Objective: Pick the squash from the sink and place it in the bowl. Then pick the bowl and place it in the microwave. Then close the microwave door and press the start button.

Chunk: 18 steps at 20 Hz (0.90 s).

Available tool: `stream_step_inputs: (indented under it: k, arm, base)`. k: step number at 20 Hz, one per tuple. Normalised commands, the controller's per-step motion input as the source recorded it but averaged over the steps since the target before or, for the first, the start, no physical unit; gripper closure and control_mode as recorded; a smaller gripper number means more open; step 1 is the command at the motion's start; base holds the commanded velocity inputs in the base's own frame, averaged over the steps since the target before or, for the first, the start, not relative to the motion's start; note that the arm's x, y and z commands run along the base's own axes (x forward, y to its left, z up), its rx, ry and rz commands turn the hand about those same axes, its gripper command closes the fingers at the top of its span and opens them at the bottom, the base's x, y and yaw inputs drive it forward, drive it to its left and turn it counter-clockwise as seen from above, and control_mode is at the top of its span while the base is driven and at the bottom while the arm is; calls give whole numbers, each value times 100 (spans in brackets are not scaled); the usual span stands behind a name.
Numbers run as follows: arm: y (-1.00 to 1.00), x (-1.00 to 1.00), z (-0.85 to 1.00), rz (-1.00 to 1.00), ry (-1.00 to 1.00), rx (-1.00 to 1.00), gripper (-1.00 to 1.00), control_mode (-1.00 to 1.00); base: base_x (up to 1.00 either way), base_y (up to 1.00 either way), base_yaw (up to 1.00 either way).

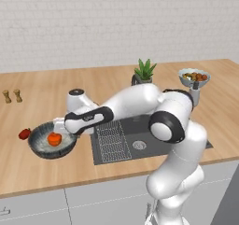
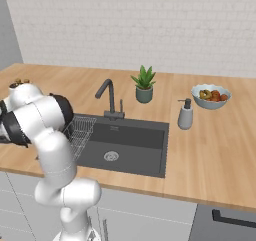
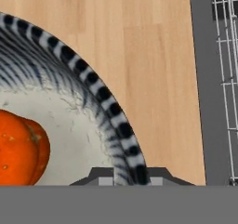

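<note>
Lifting the bowl [image 1: 51,145] cleanly means keeping it level, since the squash [image 1: 54,138] sits loose inside it on the counter [image 1: 56,172] left of the sink [image 1: 140,142]. The gripper [image 3: 124,174] is clenched on the bowl's far-right rim.

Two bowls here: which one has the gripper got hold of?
The dark ribbed bowl left of the sink, holding the squash. The fruit bowl stands far right, untouched.

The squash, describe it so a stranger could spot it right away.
Start at the dark sink in the wooden counter; just to its left sits a wide ribbed bowl. The squash is the small orange-red ball inside it, brighter than the darker red vegetable outside the rim.
</note>
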Motion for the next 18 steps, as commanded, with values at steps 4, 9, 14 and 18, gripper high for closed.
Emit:
stream_step_inputs:
  k: [4,9,14,18]
  arm:
    - [-5,-54,43,-5,0,0,100,-100]
    - [-31,-63,63,-14,0,0,100,-100]
    - [-62,-54,78,-15,-1,0,100,-100]
    - [-64,-55,88,-15,0,0,100,-100]
  base:
    - [0,0,0]
    - [0,0,0]
    - [0,0,0]
    - [0,0,0]
